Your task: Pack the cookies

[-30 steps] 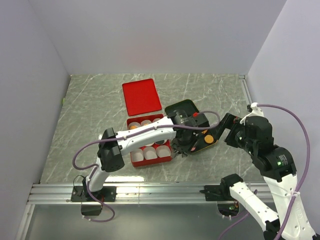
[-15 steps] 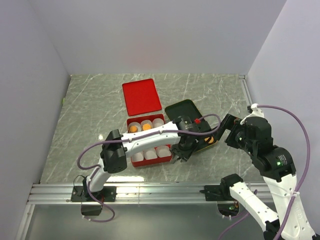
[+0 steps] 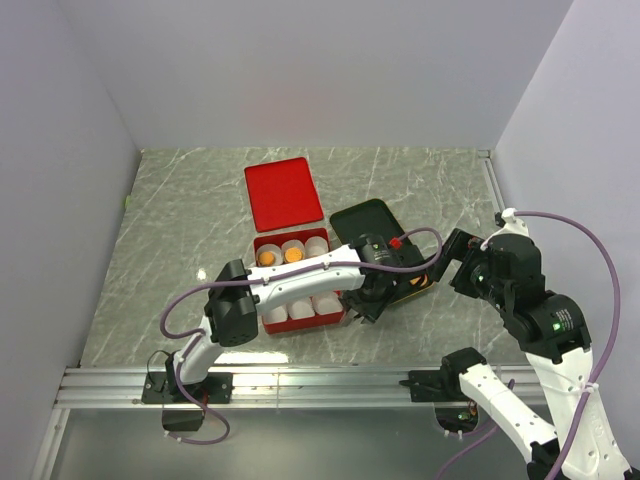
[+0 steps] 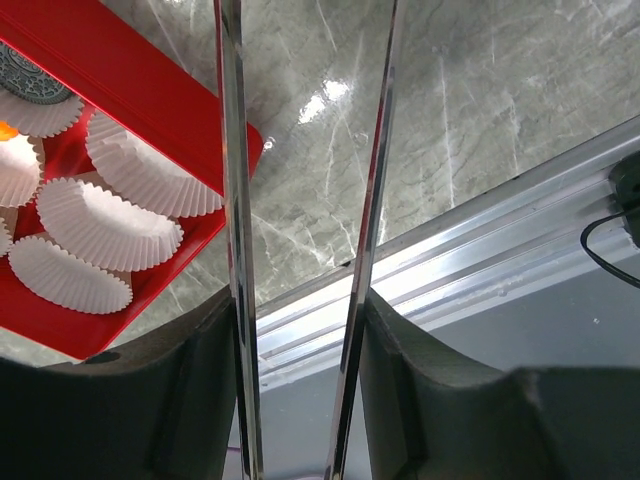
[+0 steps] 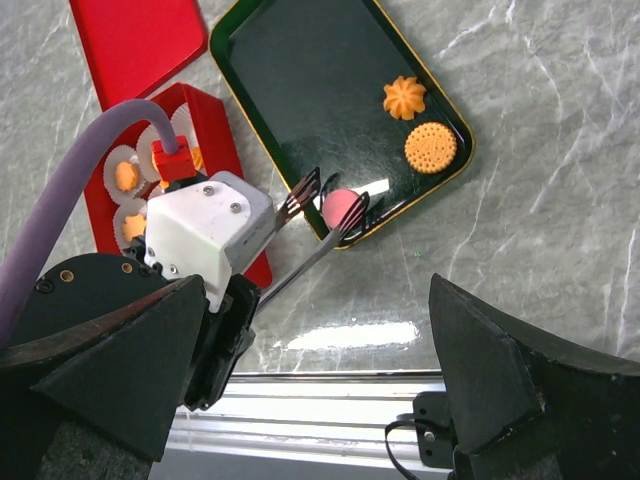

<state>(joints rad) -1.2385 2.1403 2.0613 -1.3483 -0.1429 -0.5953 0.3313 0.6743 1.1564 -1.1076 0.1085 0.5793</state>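
Observation:
Two orange cookies, one flower-shaped and one round, lie on the black tray. A pink cookie sits at the tray's near rim. My left gripper carries long metal tong fingers. They stand open, their forked tips on either side of the pink cookie. The red box holds white paper cups, and two far cups hold orange cookies. My right gripper hovers wide open to the right of the tray, with nothing between its fingers.
The red lid lies flat beyond the box. Empty paper cups fill the box's nearest row. A metal rail runs along the table's near edge. The left arm's purple cable arches over the box.
My left arm has moved only slightly and the tongs are still at the tray's near rim. They now partly hide the round orange cookie in the top view. The right arm has barely moved.

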